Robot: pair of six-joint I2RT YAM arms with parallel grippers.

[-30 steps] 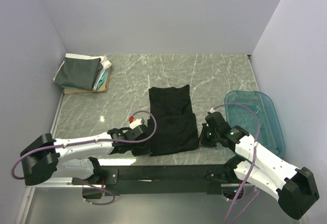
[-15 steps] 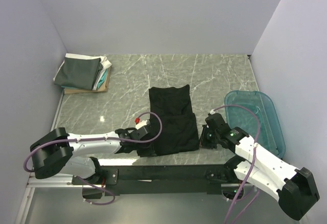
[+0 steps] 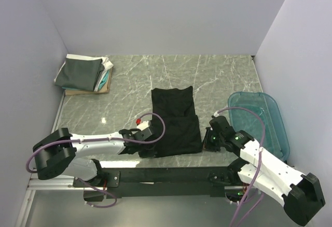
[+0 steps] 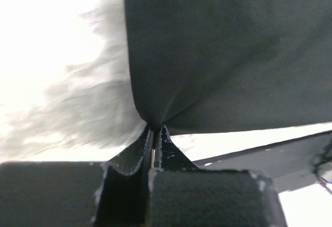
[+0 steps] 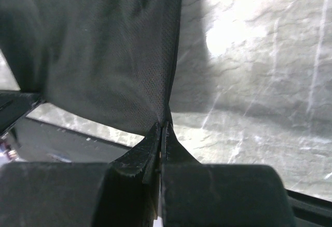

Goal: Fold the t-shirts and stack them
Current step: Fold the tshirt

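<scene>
A plain black t-shirt [image 3: 175, 119] lies partly folded on the marble table, its near edge close to the arms. My left gripper [image 3: 151, 149] is shut on the shirt's near left corner; the wrist view shows the cloth [image 4: 228, 56] pinched at my closed fingertips [image 4: 154, 128]. My right gripper [image 3: 206, 139] is shut on the near right corner, with the cloth [image 5: 98, 51] pinched between its fingertips [image 5: 164, 125]. A stack of folded t-shirts [image 3: 83, 73], dark grey on top with white, teal and tan edges, sits at the far left corner.
A translucent teal plastic tub [image 3: 259, 121] stands at the right edge beside my right arm. Grey walls close in the table on the left, back and right. A black rail [image 3: 171, 175] runs along the near edge.
My left gripper has slid right along the near edge to the shirt's left corner and closed on it. My right gripper has shifted slightly nearer.
</scene>
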